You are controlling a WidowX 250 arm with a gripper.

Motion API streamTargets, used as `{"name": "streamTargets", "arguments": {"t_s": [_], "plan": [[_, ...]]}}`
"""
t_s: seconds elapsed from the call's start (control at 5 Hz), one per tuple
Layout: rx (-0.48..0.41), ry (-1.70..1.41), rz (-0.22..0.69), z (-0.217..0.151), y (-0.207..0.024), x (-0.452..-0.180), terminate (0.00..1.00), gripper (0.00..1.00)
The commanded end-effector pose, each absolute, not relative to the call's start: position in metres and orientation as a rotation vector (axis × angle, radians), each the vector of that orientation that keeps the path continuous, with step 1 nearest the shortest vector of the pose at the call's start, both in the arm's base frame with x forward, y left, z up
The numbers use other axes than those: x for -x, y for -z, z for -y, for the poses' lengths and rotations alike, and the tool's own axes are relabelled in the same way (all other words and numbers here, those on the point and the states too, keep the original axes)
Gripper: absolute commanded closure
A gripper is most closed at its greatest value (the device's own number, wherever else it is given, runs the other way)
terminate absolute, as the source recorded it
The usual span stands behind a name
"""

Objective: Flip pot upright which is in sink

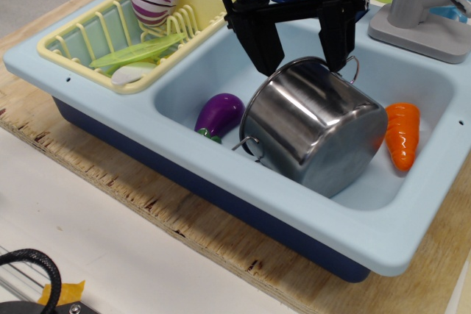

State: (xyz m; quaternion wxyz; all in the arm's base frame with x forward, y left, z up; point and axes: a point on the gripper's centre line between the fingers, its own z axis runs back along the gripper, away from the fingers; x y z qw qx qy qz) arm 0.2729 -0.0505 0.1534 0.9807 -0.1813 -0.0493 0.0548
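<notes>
The shiny steel pot [313, 126] lies tipped over in the basin of the light blue sink [221, 189], its bottom facing up and toward me, its mouth hidden. One wire handle sticks up at the back right, the other rests low at the front left. My black gripper [302, 60] is open, its two fingers straddling the pot's upper back edge: the left finger [266, 53] just beside the pot's rim, the right finger [337, 48] at the top handle. I cannot tell whether they touch the pot.
A purple toy eggplant [218, 114] lies left of the pot, an orange carrot [402, 134] right of it. A yellow dish rack [129, 34] holds a striped purple ball and green pieces. A grey faucet [423, 5] stands at the back right.
</notes>
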Motion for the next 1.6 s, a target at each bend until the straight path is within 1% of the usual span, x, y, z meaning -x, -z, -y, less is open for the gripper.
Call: {"name": "streamTargets", "arguments": {"t_s": [0.0,0.2,0.4,0.6,0.8,1.0,1.2,1.4], "plan": [[0.389,-0.124,0.109,0.054,-0.153,-0.274,0.00,0.00],[0.414,-0.136,0.112,0.059,-0.150,-0.270,0.00,0.00],[0.482,-0.151,0.135,0.076,-0.150,-0.266,0.00,0.00],[0.526,-0.161,0.167,0.093,-0.148,-0.264,0.00,1.00],[0.536,-0.153,0.176,0.108,-0.153,-0.264,0.00,1.00],[0.507,-0.147,0.175,0.121,-0.157,-0.263,0.00,1.00],[0.322,-0.103,0.173,0.112,-0.161,-0.265,0.00,1.00],[0.199,-0.026,0.239,0.098,-0.156,-0.272,0.00,1.00]]}}
